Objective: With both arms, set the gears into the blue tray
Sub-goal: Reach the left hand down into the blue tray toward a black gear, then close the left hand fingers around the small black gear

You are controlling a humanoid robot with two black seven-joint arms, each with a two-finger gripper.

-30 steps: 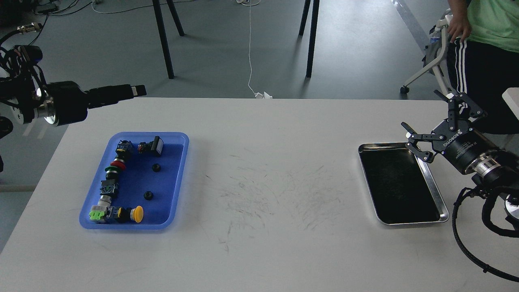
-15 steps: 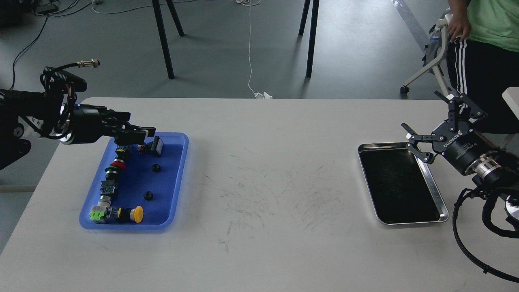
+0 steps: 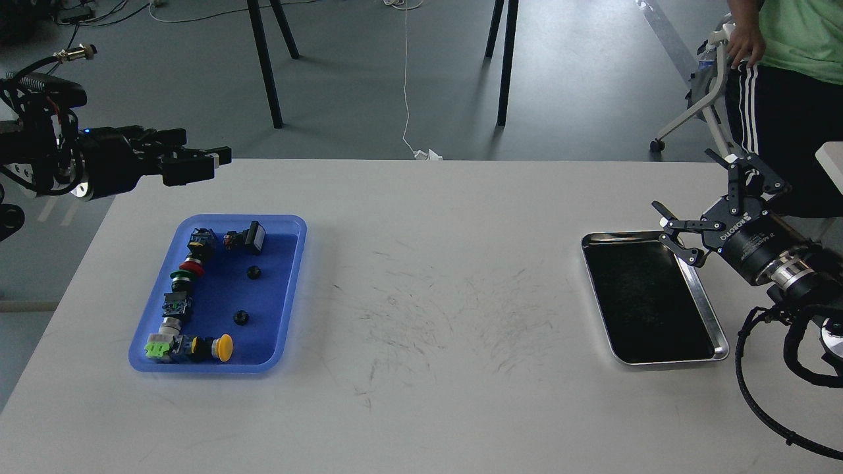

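Observation:
The blue tray (image 3: pixel 269 332) lies on the left of the white table. Two gears rest on its bare floor: one (image 3: pixel 253 271) toward the far end, the other (image 3: pixel 241 317) nearer me. My left gripper (image 3: pixel 214 161) hovers above the table's far left corner, behind the tray and well apart from it. It is seen side-on and dark, but its fingers can be told apart. At the right, my right gripper (image 3: pixel 685 179) stands open and empty, above the far corner of the steel tray.
Several colourful push-button switches (image 3: pixel 179 289) line the blue tray's left side and far end. A steel tray (image 3: pixel 716 332) with a dark inside sits at the right. A person (image 3: pixel 784 59) stands beyond the table's right corner.
The left gripper, which dipped over the blue tray's far end half a second ago, has lifted back up and away. The right arm has barely moved.

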